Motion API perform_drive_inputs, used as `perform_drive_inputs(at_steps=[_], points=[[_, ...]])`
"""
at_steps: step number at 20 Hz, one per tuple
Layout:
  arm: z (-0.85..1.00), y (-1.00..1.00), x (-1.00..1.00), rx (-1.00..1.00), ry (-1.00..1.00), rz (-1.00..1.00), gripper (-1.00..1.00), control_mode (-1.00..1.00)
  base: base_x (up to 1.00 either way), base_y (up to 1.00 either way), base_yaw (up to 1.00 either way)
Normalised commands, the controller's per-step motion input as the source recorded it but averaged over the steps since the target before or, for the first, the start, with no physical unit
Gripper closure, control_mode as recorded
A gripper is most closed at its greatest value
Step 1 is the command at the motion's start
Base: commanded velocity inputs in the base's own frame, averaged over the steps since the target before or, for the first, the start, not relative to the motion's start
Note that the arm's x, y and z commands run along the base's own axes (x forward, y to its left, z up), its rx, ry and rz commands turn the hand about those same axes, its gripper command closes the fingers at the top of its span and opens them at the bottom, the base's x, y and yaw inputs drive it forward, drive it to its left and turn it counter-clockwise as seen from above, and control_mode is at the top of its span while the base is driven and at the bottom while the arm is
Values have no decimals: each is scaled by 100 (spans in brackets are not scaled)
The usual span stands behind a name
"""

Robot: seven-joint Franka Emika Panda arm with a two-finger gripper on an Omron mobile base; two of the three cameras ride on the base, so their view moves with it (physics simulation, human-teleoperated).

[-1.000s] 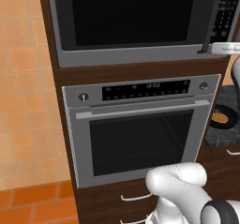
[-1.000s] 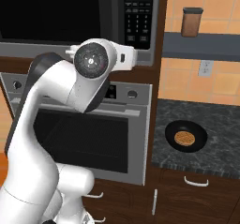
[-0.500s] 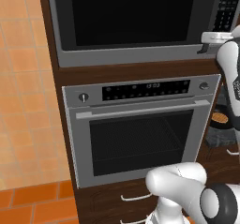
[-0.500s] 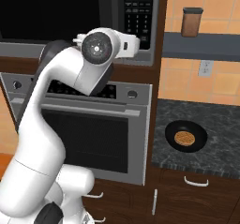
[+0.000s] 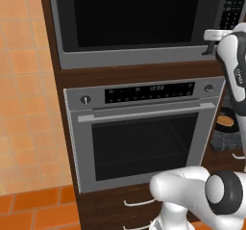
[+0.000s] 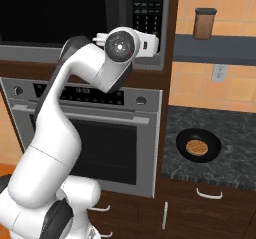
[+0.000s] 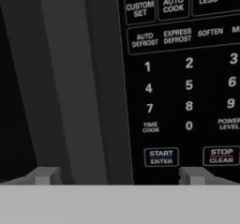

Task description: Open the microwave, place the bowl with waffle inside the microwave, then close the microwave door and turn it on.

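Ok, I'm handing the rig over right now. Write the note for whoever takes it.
Gripper: open, empty, up at the microwave, fingertips straddling the door handle beside the keypad.
Microwave door: shut.
Bowl with waffle: on the dark counter right of the oven, untouched.
Done: approach to the handle.
Left: pull the door open, fetch the bowl, put it inside, shut the door, press start.

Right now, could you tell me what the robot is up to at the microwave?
The arm has its tool raised right at the microwave, facing the door handle and the keypad. The tool is open and empty. The microwave door is shut, and the bowl with waffle sits on the dark counter beside the oven.
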Motion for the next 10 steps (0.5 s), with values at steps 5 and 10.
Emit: perform_drive_inputs(at_steps=[5,10], points=[[-4,-9,40,0,0,-8,-100,-100,0,0,0],[-8,8,25,-2,0,-14,-100,-100,0,0,0]])
